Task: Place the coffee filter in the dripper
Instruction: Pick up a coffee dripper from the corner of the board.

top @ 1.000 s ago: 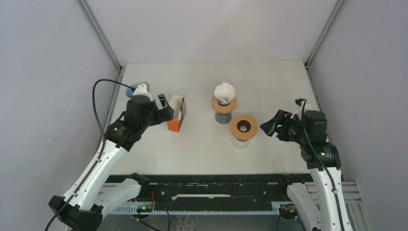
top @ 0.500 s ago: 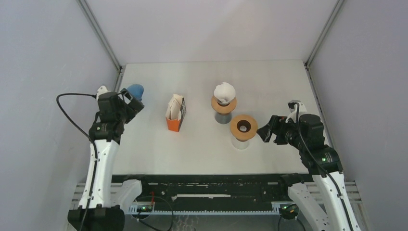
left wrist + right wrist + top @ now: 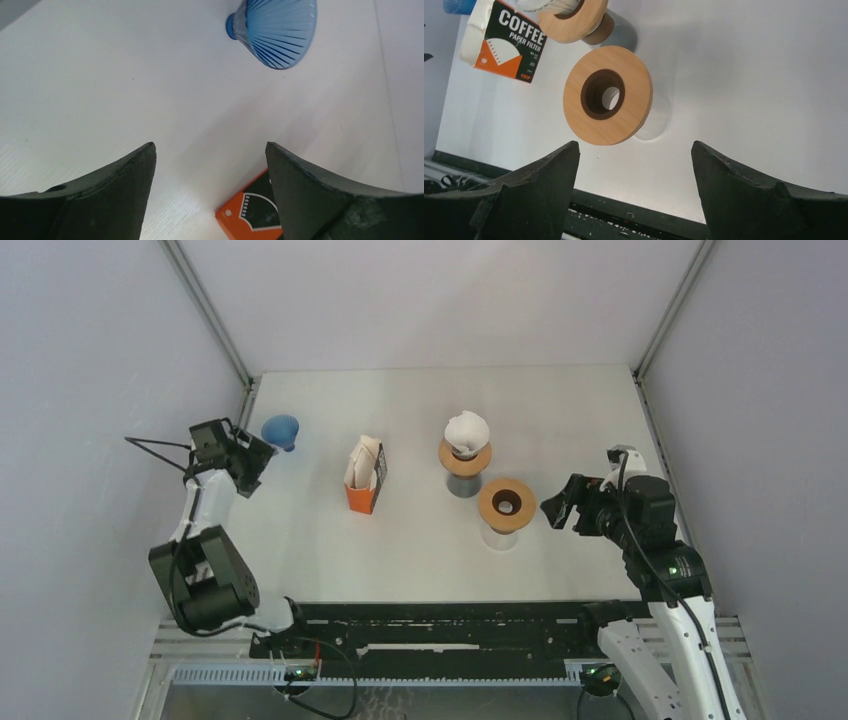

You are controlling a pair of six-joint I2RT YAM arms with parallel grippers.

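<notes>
Here, left hand (image 3: 210, 150) open, empty, near blue ribbed cone dripper (image 3: 277, 30); right hand (image 3: 634, 147) open, empty, beside round wooden-collared stand (image 3: 608, 95) on white surface (image 3: 420, 560).

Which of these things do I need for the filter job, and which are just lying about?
For the job: filter pack; blue dripper.
Probably lying about: near wooden stand, empty; far wooden stand, with a white piece on top that I cannot identify.

Filter pack (image 3: 504, 42) label: "COFFEE PAPER FILTER", "100P".
</notes>
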